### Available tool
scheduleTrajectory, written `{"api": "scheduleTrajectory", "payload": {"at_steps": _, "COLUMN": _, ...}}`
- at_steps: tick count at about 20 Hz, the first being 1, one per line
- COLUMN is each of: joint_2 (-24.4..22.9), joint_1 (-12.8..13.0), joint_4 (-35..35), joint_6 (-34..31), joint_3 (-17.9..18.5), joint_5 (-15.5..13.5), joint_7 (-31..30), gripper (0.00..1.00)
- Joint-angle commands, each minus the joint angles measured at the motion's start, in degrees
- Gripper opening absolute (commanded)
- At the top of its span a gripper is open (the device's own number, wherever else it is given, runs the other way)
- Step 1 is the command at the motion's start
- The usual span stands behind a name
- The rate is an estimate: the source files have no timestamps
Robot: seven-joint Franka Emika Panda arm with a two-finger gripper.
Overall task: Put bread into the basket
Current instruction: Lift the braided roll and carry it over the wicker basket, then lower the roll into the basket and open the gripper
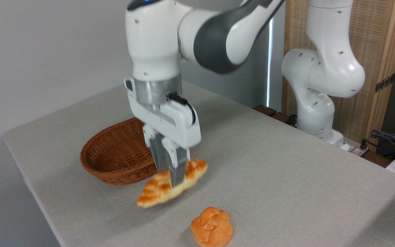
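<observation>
The braided golden loaf of bread (156, 192) hangs in the air just above the table, slightly blurred, with its left tip lower than its right. My gripper (172, 181) points straight down and is shut on the loaf's middle. The oval brown wicker basket (115, 156) stands on the table just left of and behind the loaf, with nothing visible inside; my gripper hides its right end.
A small round orange knotted bun (212, 227) lies near the table's front edge, right of the loaf. The arm's white base (315, 113) rises at the table's far right. Cables and a wooden screen sit behind it.
</observation>
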State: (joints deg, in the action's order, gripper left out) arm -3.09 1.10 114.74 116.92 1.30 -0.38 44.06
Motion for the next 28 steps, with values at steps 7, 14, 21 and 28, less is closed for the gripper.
{"api": "scheduleTrajectory", "payload": {"at_steps": 7, "joint_2": 0.5, "joint_1": 1.1, "joint_4": -7.4, "joint_6": -7.8, "joint_3": -7.4, "joint_5": -6.3, "joint_7": -7.1, "gripper": 0.43}}
{"api": "scheduleTrajectory", "payload": {"at_steps": 14, "joint_2": 4.1, "joint_1": 1.2, "joint_4": -7.7, "joint_6": -5.0, "joint_3": -15.5, "joint_5": -5.8, "joint_7": -15.2, "gripper": 0.44}}
{"api": "scheduleTrajectory", "payload": {"at_steps": 21, "joint_2": 9.4, "joint_1": 1.8, "joint_4": -7.7, "joint_6": 3.1, "joint_3": -20.8, "joint_5": 0.4, "joint_7": -25.6, "gripper": 0.56}}
{"api": "scheduleTrajectory", "payload": {"at_steps": 28, "joint_2": 9.9, "joint_1": 3.2, "joint_4": -7.7, "joint_6": 3.1, "joint_3": -20.9, "joint_5": 3.3, "joint_7": -26.7, "gripper": 1.0}}
